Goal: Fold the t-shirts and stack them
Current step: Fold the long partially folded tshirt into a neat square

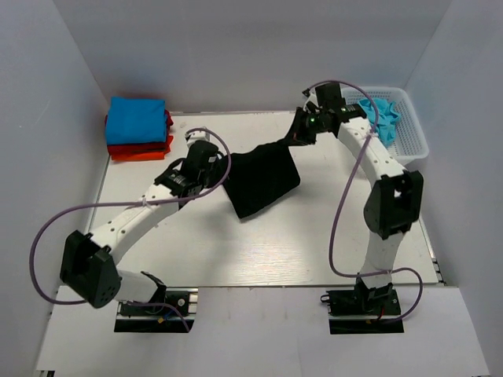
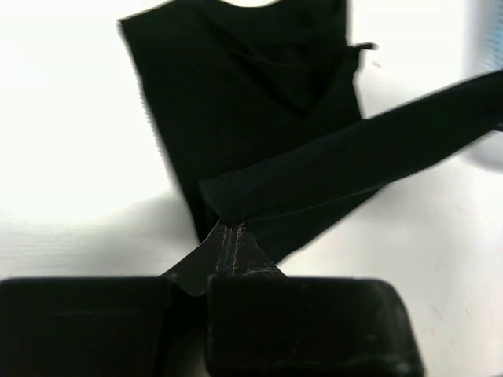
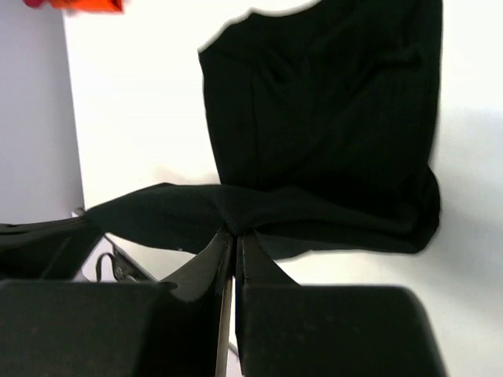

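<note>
The black t-shirt (image 1: 263,179) hangs stretched between my two grippers above the table's middle, its lower part lying on the table. My left gripper (image 1: 221,167) is shut on its left edge; in the left wrist view the cloth (image 2: 259,102) runs away from the closed fingertips (image 2: 229,228). My right gripper (image 1: 299,132) is shut on its far right corner; in the right wrist view the cloth (image 3: 330,118) bunches at the closed fingertips (image 3: 236,233). A folded stack sits at the far left, a bright blue t-shirt (image 1: 137,119) on top of red ones (image 1: 141,148). A turquoise t-shirt (image 1: 384,116) lies in the basket.
The white lattice basket (image 1: 414,144) stands at the far right corner. The stack's red edge shows at the top left of the right wrist view (image 3: 78,5). White walls enclose the table on the left, back and right.
</note>
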Controlling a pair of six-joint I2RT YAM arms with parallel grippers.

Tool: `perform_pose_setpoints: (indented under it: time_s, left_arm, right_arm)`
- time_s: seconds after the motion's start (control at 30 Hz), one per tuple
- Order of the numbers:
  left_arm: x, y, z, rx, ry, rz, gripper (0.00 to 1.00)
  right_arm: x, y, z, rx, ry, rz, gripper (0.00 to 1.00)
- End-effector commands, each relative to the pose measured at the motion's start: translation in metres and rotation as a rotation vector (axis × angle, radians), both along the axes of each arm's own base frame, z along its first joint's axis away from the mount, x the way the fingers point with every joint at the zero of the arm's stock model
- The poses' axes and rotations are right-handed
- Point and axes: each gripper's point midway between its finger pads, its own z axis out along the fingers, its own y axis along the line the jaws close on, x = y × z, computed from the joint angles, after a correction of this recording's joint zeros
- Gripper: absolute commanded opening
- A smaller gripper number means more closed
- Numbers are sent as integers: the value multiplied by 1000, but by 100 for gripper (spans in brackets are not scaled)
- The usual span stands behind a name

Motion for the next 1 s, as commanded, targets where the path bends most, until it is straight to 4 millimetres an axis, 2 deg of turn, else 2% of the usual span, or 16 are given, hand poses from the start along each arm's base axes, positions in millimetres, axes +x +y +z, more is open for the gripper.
perform_pose_setpoints:
  time_s: [0.0,0.03,0.17,0.23,0.27,0.33,0.43,0.5,0.53,0.57,0.67,0.7,0.73,0.77,0.83,0.97]
  left_arm:
    - [23,22,10,19,-28,111,0]
    - [29,23,3,24,-21,122,0]
    - [58,31,-7,8,-11,149,0]
    - [70,31,-10,-3,-2,152,0]
    - [74,37,-19,8,18,170,0]
    - [88,37,-27,7,29,177,0]
    - [108,51,-42,24,39,241,0]
    - [122,53,-49,25,63,249,73]
    - [134,52,-37,30,67,239,100]
    - [141,47,-56,54,114,215,100]
    - [153,31,-47,42,126,138,100]
    - [153,23,-47,26,134,101,100]
    - [150,20,-51,15,148,82,100]
    - [150,17,-45,1,128,58,100]
    - [135,3,-49,-37,139,-4,100]
    - [114,-32,-62,-169,174,-162,100]
  right_arm:
    - [26,3,30,43,-80,16,0]
    - [33,8,6,26,-44,31,0]
    - [61,14,-17,22,-62,35,0]
    - [76,20,-15,43,-117,45,0]
    - [80,26,-31,51,-93,57,0]
    - [93,38,-17,105,-174,96,0]
    - [115,49,-36,154,-216,102,1]
    - [130,60,-25,260,-234,106,18]
    - [140,61,-26,275,-241,95,34]
    - [143,61,-24,290,-237,88,90]
    - [142,57,-21,273,-255,77,90]
    - [138,53,6,261,-318,63,90]
    - [135,49,6,232,-339,69,90]
    - [126,45,-21,192,-285,59,90]
    - [114,35,-6,146,-319,52,90]
    - [76,31,-45,117,-215,113,90]
